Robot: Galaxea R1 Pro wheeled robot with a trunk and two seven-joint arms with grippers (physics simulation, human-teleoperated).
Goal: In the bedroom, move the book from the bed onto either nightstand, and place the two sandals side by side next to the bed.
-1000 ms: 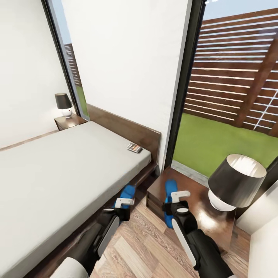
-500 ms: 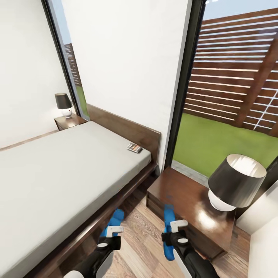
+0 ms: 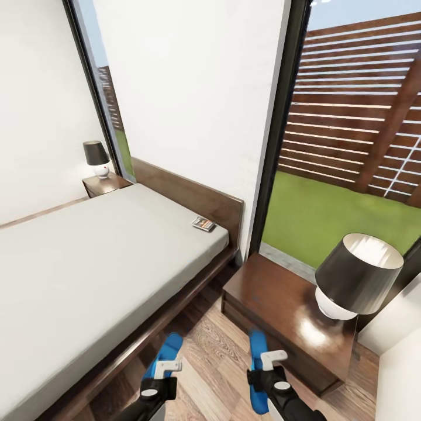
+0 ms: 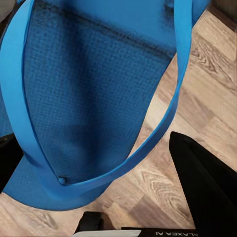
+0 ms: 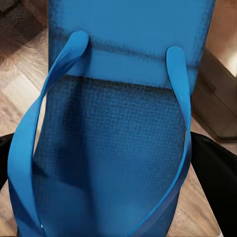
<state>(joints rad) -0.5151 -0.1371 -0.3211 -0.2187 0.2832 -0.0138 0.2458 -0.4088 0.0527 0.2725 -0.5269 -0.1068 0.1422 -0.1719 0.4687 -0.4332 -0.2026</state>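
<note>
- Your left hand (image 3: 162, 374), bottom centre of the head frame, pinches one sandal (image 3: 164, 352) above the floor (image 3: 216, 356) beside the bed (image 3: 88, 275).
- Your right hand (image 3: 270, 365) pinches the other sandal (image 3: 258, 374), just beside the nightstand (image 3: 275, 304).
- The book (image 3: 204, 224) lies mid-frame on the mattress near the headboard.
- Release unevenly and the sandals may land skewed or apart; the right one could clip the nightstand.

Blue sandal (image 4: 94, 98) over plank floor (image 4: 207, 94) — seemingly between dark claw fingers (image 4: 207, 192).
</note>
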